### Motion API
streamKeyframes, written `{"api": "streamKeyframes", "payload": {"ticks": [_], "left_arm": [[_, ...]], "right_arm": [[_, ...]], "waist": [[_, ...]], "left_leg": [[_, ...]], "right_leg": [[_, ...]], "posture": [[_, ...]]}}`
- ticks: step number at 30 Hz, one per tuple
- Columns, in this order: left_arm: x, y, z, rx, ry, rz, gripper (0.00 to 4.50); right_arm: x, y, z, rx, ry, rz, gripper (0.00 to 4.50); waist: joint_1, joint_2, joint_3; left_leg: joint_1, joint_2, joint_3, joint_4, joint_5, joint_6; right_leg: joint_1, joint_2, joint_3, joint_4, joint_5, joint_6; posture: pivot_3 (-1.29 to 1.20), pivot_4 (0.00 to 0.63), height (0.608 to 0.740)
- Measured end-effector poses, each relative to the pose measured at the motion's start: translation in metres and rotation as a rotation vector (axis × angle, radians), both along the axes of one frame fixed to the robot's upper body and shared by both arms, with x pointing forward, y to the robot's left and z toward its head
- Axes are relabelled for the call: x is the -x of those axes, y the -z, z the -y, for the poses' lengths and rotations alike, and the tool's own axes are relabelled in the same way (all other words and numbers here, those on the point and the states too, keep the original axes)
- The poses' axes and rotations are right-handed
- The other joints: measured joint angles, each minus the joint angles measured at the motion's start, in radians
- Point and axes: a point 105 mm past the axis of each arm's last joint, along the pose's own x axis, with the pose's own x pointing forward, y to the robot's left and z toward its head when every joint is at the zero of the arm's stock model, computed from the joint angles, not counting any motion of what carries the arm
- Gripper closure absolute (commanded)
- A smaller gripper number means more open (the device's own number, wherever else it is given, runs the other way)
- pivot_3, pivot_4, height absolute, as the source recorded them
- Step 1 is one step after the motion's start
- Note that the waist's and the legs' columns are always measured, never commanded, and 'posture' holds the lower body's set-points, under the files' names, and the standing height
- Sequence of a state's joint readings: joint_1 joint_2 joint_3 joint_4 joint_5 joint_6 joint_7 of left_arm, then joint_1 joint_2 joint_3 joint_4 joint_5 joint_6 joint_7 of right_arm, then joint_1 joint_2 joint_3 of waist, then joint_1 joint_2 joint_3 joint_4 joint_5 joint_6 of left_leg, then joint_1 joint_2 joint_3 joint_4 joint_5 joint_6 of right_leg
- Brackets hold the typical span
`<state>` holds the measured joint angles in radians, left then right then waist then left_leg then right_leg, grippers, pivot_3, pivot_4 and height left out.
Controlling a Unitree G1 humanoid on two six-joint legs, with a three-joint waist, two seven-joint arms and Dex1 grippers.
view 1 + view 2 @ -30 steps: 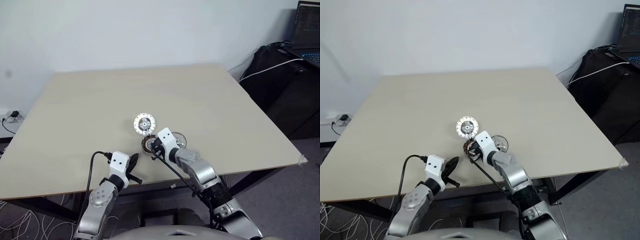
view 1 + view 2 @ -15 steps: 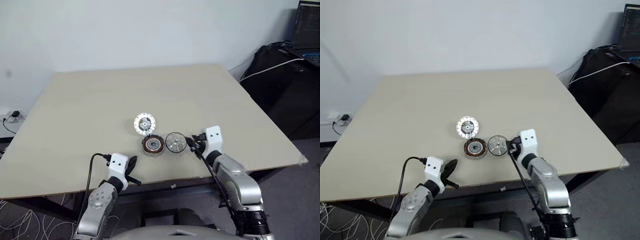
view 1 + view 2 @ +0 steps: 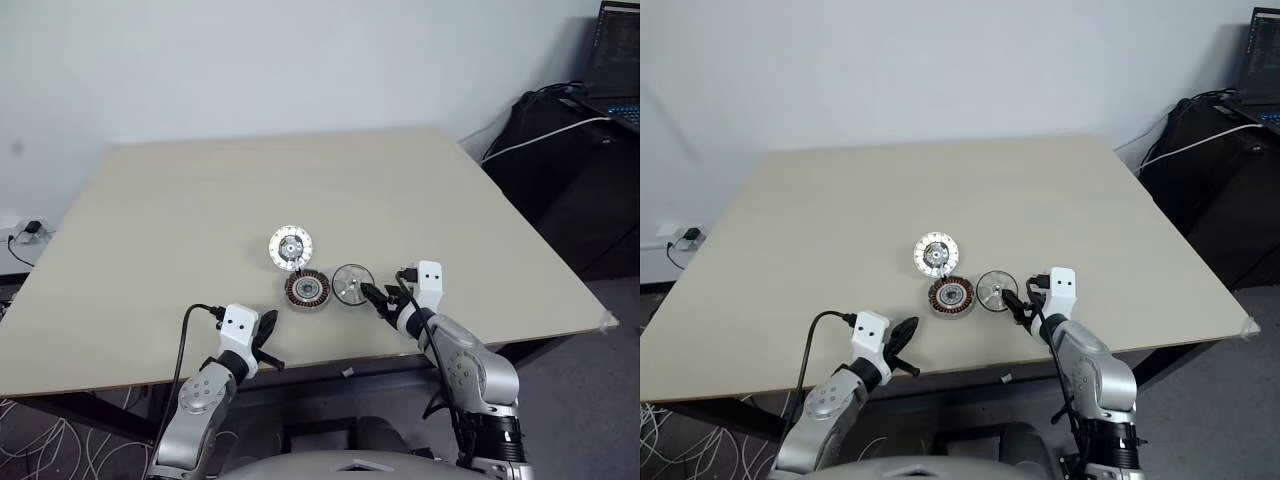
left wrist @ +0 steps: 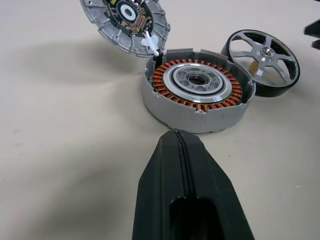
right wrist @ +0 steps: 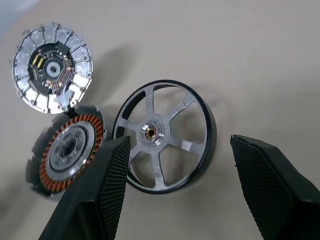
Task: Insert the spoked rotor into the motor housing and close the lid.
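The spoked rotor [image 5: 160, 137], a dark-rimmed ring with silver spokes, lies flat on the table just right of the motor housing [image 3: 306, 290]. The housing is a grey casing with copper windings [image 4: 197, 90]. The lid [image 3: 290, 247], a ribbed silver disc with a circuit board inside, lies open at the housing's far side, touching its rim. My right gripper [image 5: 179, 141] is open and empty, its tips at the rotor's right edge. My left gripper [image 4: 176, 135] is shut and empty, pointing at the housing from the near side.
The parts sit near the front edge of the beige table [image 3: 450, 200]. Off the table at the right are a dark cabinet with a white cable [image 3: 560, 130] and a laptop [image 3: 615, 60].
My right gripper has swung right, away from the housing, uncovering it and the rotor, and its fingers have opened beside the rotor. The left arm has stayed still.
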<state>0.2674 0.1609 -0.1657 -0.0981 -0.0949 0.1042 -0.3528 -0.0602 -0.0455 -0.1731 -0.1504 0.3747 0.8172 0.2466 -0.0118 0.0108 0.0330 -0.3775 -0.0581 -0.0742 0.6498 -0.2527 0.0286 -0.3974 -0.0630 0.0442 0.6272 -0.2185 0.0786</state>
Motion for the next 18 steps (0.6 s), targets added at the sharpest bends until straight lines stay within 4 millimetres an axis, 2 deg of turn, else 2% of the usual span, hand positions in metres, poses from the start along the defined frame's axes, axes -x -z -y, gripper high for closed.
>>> {"api": "streamKeyframes", "payload": {"ticks": [7, 18], "left_arm": [[0.001, 0.001, -0.001, -0.001, -0.004, -0.006, 4.50], [0.001, 0.001, -0.001, 0.000, -0.005, -0.005, 4.50]], "right_arm": [[-0.012, 0.006, 0.005, -0.015, 0.044, -0.035, 1.06], [-0.018, 0.012, -0.002, -0.098, 0.024, -0.072, 1.06]], "waist": [[-0.001, 0.001, 0.000], [-0.002, 0.002, 0.001]], "left_leg": [[0.000, 0.000, 0.000, -0.001, 0.000, 0.000], [0.000, 0.000, 0.000, -0.001, 0.000, 0.000]], "right_leg": [[0.000, 0.000, 0.000, 0.000, 0.000, 0.000], [0.000, 0.000, 0.000, 0.000, 0.000, 0.000]], "posture": [[0.00, 0.000, 0.740], [0.00, 0.000, 0.740]]}}
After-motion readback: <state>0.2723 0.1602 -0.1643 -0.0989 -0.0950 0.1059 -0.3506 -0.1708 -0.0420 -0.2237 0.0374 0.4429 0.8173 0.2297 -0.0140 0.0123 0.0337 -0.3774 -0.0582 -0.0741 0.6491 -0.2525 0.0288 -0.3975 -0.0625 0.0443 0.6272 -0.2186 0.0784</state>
